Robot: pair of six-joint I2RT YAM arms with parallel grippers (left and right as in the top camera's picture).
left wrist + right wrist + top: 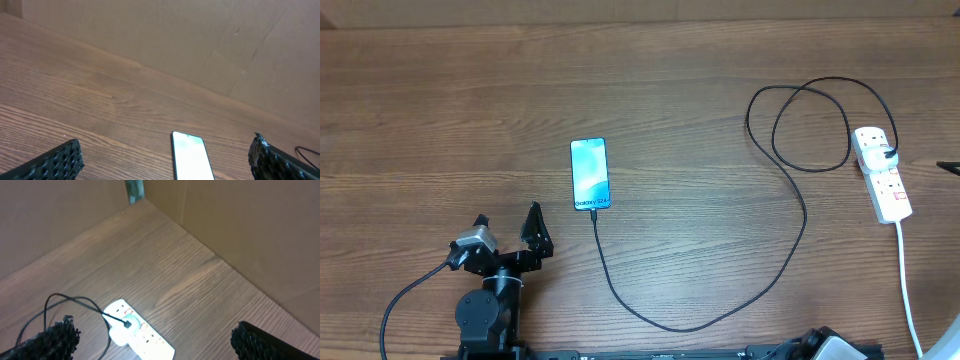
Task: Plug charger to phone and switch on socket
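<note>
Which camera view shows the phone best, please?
The overhead view: the whole phone lies flat there, with its blue screen and all four edges visible. The left wrist view shows only its far end, washed out to white and cut off by the picture's bottom edge. The right wrist view does not show it at all.

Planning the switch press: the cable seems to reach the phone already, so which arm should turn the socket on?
Probably right. The socket lies far to the right, in front of the open right gripper in its wrist view. The open left gripper sits by the phone, well away from it.
</note>
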